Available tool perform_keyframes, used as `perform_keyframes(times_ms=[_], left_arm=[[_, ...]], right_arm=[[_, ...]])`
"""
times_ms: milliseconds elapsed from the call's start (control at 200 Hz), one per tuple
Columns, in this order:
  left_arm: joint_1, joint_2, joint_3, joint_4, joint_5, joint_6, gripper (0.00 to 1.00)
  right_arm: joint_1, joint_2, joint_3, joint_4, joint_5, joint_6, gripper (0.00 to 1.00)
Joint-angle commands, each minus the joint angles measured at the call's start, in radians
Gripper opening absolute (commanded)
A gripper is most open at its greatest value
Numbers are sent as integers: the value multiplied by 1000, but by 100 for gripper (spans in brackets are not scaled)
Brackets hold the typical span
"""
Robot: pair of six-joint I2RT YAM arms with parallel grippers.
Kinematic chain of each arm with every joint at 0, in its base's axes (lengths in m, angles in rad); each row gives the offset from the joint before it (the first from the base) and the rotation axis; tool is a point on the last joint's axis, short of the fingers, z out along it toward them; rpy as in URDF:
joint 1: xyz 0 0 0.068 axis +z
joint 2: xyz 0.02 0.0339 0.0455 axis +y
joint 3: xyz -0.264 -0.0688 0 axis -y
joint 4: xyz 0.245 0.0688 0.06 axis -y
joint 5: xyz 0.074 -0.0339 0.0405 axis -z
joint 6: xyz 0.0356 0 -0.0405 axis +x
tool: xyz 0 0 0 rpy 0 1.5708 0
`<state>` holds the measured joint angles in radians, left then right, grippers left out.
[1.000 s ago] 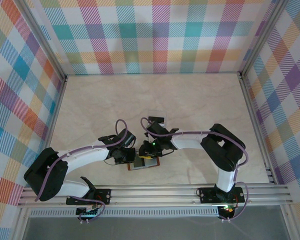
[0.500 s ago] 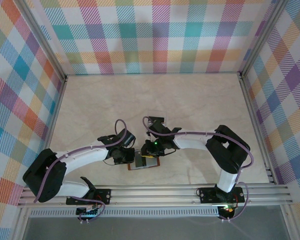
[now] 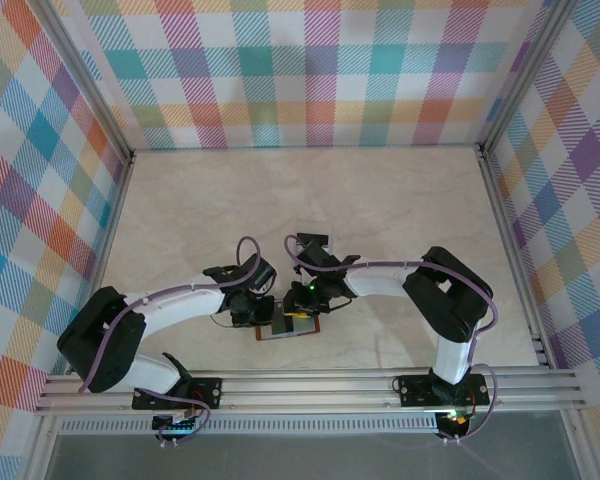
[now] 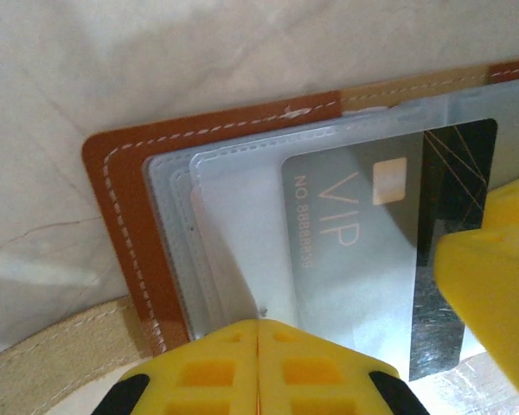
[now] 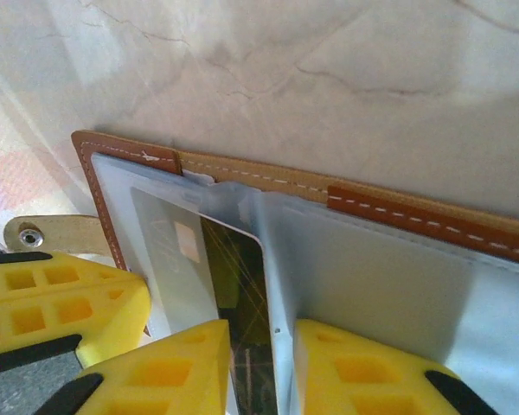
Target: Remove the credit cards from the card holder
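Marbled table (image 3: 380, 200) carries the open holder (image 4: 130, 225) between both jaws. Left wrist view reads a VIP card (image 4: 355, 259) just ahead of the closed left jaws. The right jaws, slightly parted, straddle its dark end; grip unclear.

Both arms are white-shelled with chunky black joints: left arm (image 3: 170, 300), right arm (image 3: 385, 282). Purple cables (image 3: 242, 241) loop off each wrist. There's a green light (image 3: 308, 288) glowing just six o'clock of the table's middle. Left gripper (image 4: 258, 337): bright yellow plastic, waffled with square pockets.
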<state>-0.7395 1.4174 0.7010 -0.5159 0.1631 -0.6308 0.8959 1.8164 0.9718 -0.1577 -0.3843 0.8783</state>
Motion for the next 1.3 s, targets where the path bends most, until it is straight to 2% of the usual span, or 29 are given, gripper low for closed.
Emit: perform_keyframes(times_ms=[0,210,330,510,835,985,1135,1220,1295], left_arm=[[-5,44,-4,-11,-22,26,8],[-5,52,-11,-3,-25,25,7],[-5,40,-9,-14,-37,27,7],[-6,14,-6,-39,-70,33,7],[-3,-14,41,-60,-115,58,8],[-3,-35,61,-68,-122,57,10],[-1,-79,65,-80,-145,53,11],[2,-109,53,-81,-154,45,12],[9,-139,36,-75,-158,38,12]], right_arm=[[-6,0,-29,58,-42,-2,24],[-14,-42,-69,142,-79,35,12],[-17,-63,-52,47,-25,-1,7],[-28,-110,3,-190,102,-98,6],[-84,-261,36,-311,122,-230,4],[-130,-324,70,-352,144,-398,4],[-178,-301,193,-498,243,-649,0],[-202,-269,266,-553,242,-824,0],[-206,-240,318,-599,242,-1045,0]])
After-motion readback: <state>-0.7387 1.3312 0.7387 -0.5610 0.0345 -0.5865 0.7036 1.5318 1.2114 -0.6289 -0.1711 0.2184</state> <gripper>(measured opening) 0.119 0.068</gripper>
